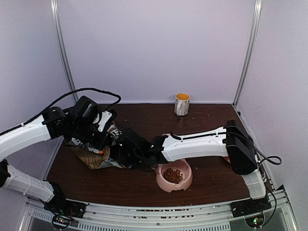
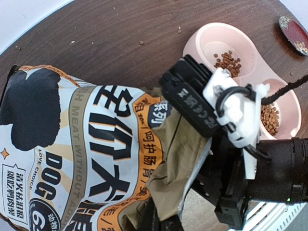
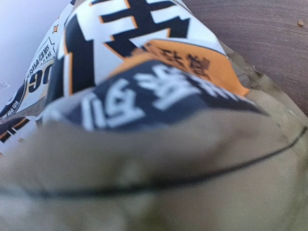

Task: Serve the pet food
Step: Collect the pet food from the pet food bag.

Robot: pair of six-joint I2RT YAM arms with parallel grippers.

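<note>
The pet food lies as reddish-brown kibble in the pink double bowl at the front middle; in the left wrist view kibble shows in both cups of the bowl. The brown printed bag lies tilted on the table, left of the bowl. My left gripper is shut on the bag's crumpled brown top edge. My right gripper reaches in from the right and clamps the same top end. The bag fills the right wrist view and hides the fingers there.
A yellow-lined mug stands at the back of the brown table. A dark red patterned disc lies to the right of the bowl. Crumbs are scattered on the wood. White walls close the sides and back.
</note>
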